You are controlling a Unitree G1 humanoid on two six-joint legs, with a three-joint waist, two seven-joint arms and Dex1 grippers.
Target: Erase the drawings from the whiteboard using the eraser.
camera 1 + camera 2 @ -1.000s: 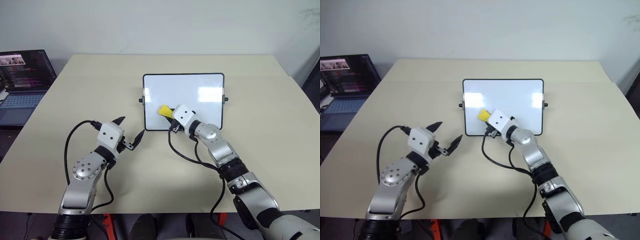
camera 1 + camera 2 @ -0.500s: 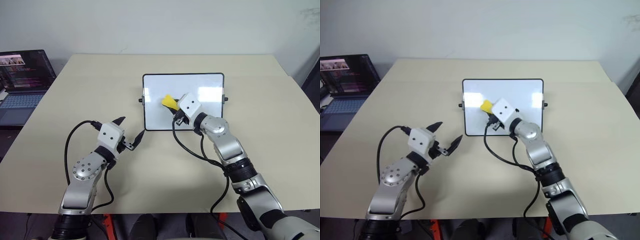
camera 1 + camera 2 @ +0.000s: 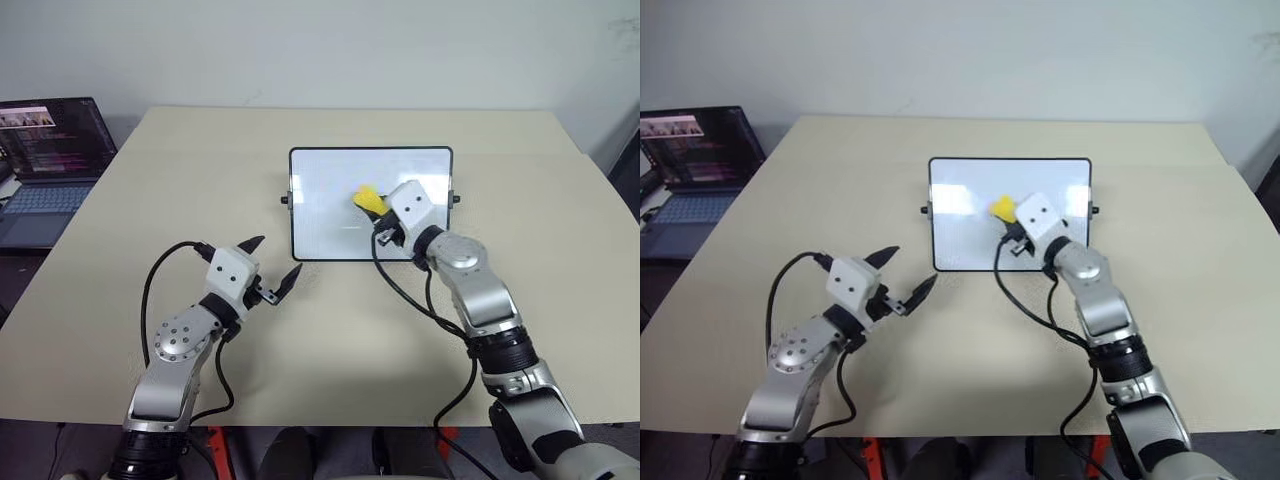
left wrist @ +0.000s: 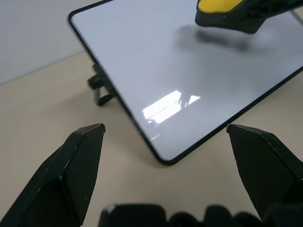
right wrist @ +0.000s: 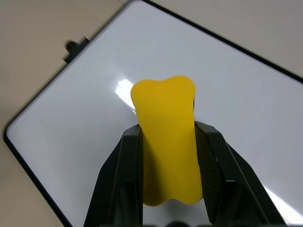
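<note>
The whiteboard (image 3: 325, 205) stands tilted at the table's middle, black-framed with small knobs at its sides. Its face reads plain white, and the drawings are out of view. My right gripper (image 3: 376, 207) is shut on the yellow eraser (image 3: 368, 198) over the board's right half. In the left wrist view the eraser (image 4: 215, 5) casts a shadow on the whiteboard (image 4: 156, 71) just beneath it. The right wrist view has both black fingers (image 5: 118, 179) clamped on the sides of the eraser (image 5: 166, 142). My left gripper (image 3: 277, 256) stands open and empty, short of the board's near left corner.
An open laptop (image 3: 50, 150) sits off the table's left side. The beige table (image 3: 150, 180) spreads wide around the board. Black cables loop from both wrists over the tabletop. A pale wall stands behind the far edge.
My right gripper has carried the eraser from the board's near middle to the right and farther up its face. The left gripper has edged slightly right, still open.
</note>
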